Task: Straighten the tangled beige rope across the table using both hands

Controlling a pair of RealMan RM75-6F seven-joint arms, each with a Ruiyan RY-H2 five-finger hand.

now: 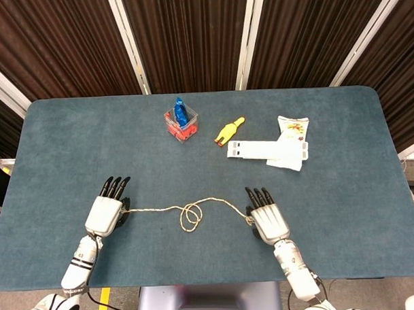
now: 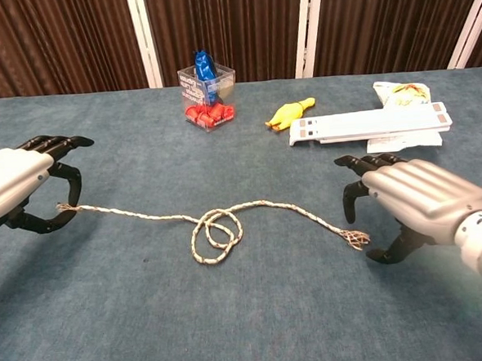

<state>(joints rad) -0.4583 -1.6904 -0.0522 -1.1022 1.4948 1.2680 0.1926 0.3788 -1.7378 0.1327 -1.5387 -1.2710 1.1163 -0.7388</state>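
Observation:
The beige rope (image 1: 154,210) (image 2: 137,214) lies across the blue table (image 1: 70,146), with a small loop (image 1: 191,215) (image 2: 214,235) at its middle. My left hand (image 1: 108,209) (image 2: 20,182) pinches the rope's left end, which runs off it fairly straight to the loop. The frayed right end (image 2: 357,239) rests on the cloth. My right hand (image 1: 267,217) (image 2: 410,203) hovers right beside and over that end, fingers curved and apart; the end lies between finger and thumb, not gripped.
At the back stand a clear box (image 1: 181,122) (image 2: 207,92) with blue and red items, a yellow toy (image 1: 229,130) (image 2: 290,112), a flat white strip (image 1: 267,149) (image 2: 368,123) and a snack bag (image 1: 292,127) (image 2: 399,93).

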